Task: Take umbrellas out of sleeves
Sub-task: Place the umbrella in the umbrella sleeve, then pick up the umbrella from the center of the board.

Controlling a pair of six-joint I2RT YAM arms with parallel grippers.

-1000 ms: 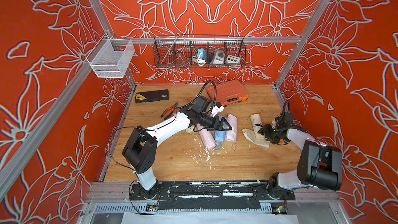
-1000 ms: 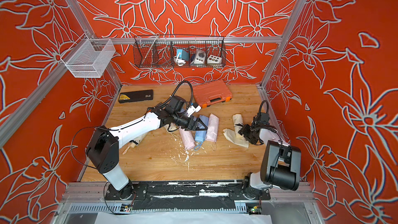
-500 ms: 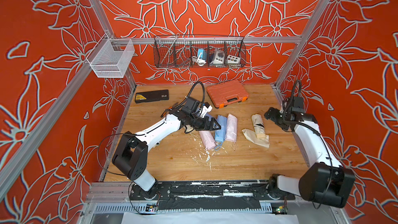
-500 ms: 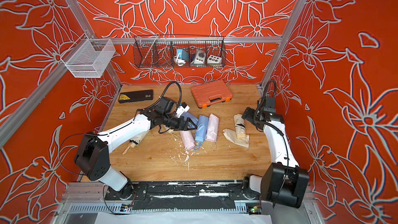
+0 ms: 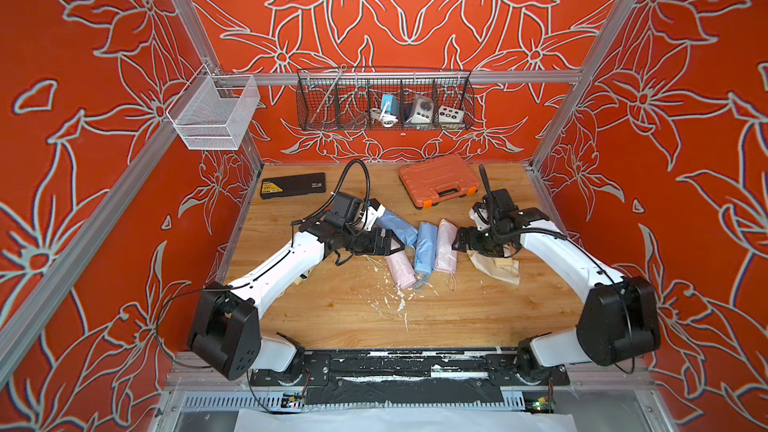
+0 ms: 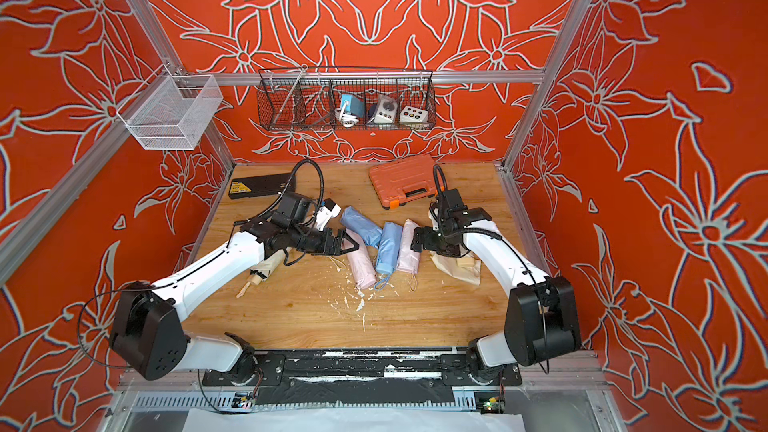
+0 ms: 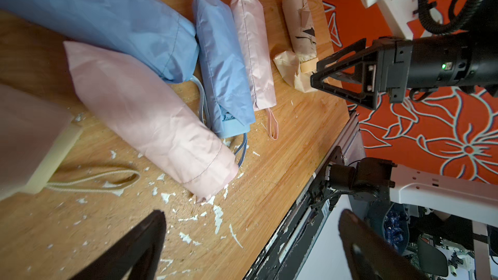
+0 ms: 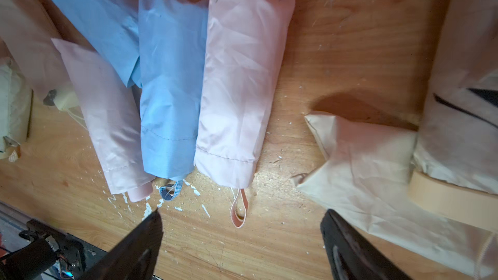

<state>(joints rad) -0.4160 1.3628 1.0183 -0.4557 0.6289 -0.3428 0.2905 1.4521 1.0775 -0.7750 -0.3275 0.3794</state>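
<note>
Umbrellas (image 7: pixel 232 128) in smooth, crinkled pastel sleeves (image 5: pixel 426 241) lie between left claw (image 5: pixel 397 245) and right claw (image 5: pixel 457 241), both gaping.

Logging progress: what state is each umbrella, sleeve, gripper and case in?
left gripper: open, empty
right gripper: open, empty
pink umbrellas: both sleeved
blue umbrellas: both sleeved
cream umbrella beside right arm: unsleeved
cream umbrella under left arm: sleeved
cream sleeve: empty, limp
orange case: closed

I have bare table (image 5: pixel 353 317) free across the near side, but four sleeved umbrellas (image 5: pixel 426 243) lie packed together across the middle, a limp cream sleeve (image 5: pixel 498 272) lies near them on the right, and an orange case (image 5: pixel 436 178) and black box (image 5: pixel 293 185) take up the back.
</note>
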